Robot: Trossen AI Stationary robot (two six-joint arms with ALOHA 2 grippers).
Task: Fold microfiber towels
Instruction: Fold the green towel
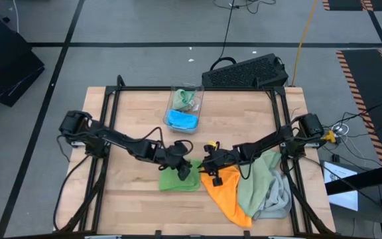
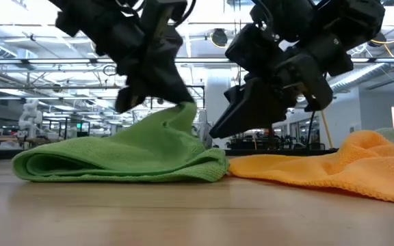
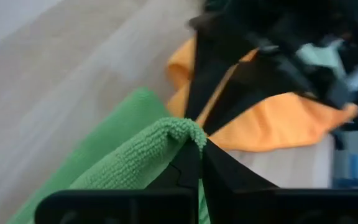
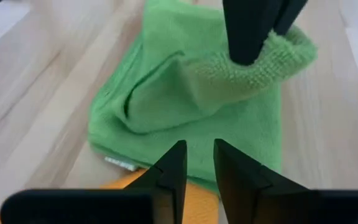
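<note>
An edge of the bright green towel (image 1: 180,179) is being pinched by the left gripper (image 1: 184,170), while the right gripper (image 1: 206,166) is being held empty, slightly parted, just beside it.

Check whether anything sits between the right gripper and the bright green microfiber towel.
Nothing visible does. The right gripper hangs just above the bright green microfiber towel, its narrow-set fingers empty, while the left gripper pinches a raised fold beyond.

Overhead, table-level, two close wrist views

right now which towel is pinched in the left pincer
The bright green towel; the left pincer is shut on its raised fold. The orange towel beside it lies loose, ungripped.
</note>
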